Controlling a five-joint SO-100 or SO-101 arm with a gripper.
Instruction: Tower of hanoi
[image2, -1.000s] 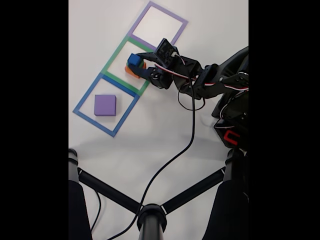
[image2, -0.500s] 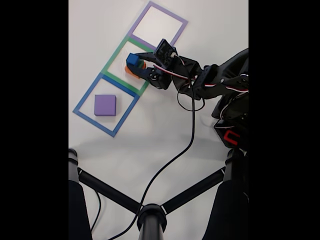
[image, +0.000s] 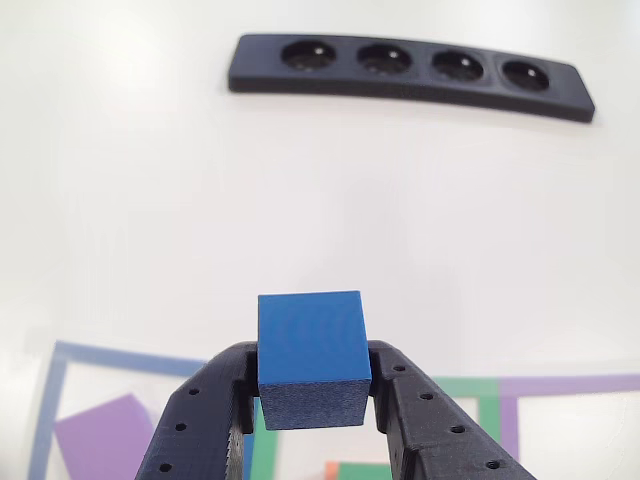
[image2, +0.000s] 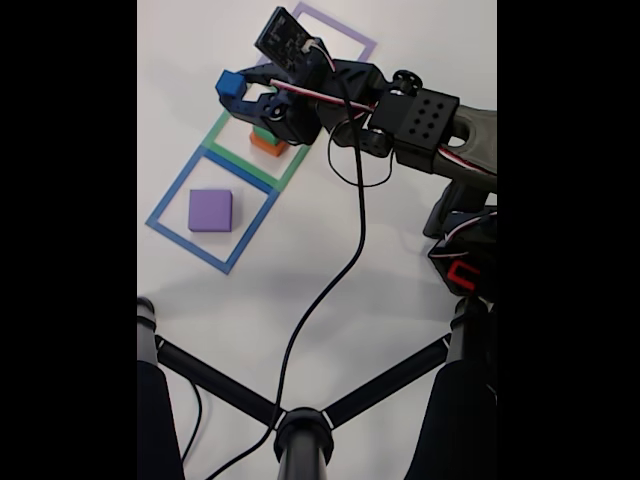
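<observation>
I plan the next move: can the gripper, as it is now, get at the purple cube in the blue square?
Probably not yet: the gripper is shut on the blue cube. The purple cube lies uncovered, alone in its square, so the way is otherwise free.

Blue cube (image: 310, 352) lifted; orange cube (image2: 266, 144) below; purple cube (image2: 210, 210) apart.

Four cubes: one dark blue cube (image2: 230, 83), one green cube (image2: 262, 132), one orange cube (image2: 267, 146), one purple cube (image2: 210, 210). Three flat square outlines: one blue outline (image2: 172, 190), one green outline (image2: 222, 125), one purple outline (image2: 352, 33). One black strip (image: 410, 75) with four round holes.
</observation>
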